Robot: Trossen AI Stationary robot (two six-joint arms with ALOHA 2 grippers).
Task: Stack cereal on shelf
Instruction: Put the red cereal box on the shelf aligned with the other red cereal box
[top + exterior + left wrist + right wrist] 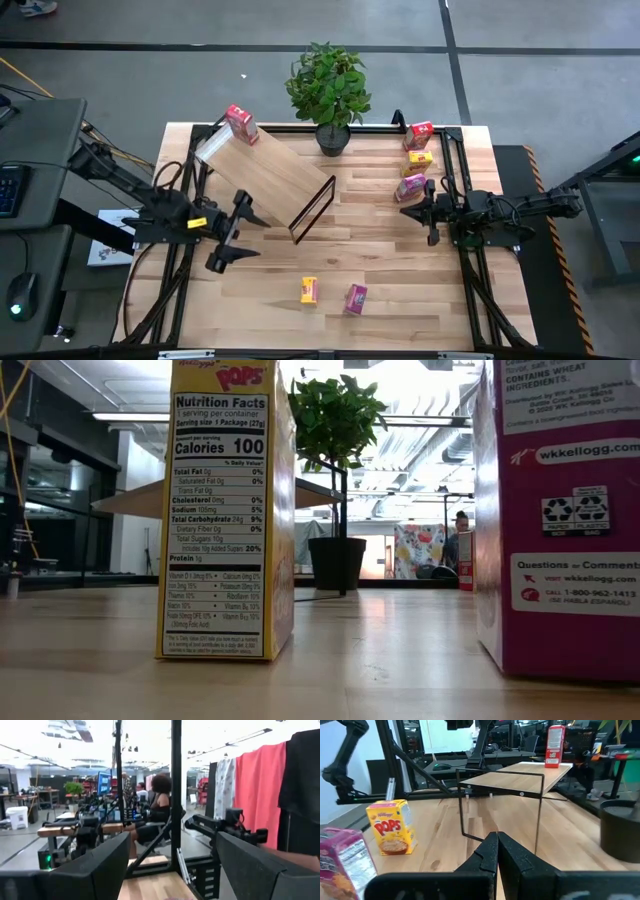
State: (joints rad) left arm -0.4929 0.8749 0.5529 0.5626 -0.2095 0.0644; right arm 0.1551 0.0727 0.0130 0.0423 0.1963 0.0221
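While six cereal boxes show from above, they come as two red, two yellow and two magenta. One red box (241, 123) stands on the slanted shelf (270, 175) at its far corner. Another red box (419, 134), a yellow box (421, 157) and a magenta box (411, 186) line the desk (390, 270) just beside the right pincer (410, 211) (fingers pressed together). Near the front lie a yellow box (309, 290) and a magenta box (355, 298), apart from the left pincer (240, 228), spread wide.

Grey concrete floor (560, 90), bright ceiling lights, red curtain (260, 795) behind.
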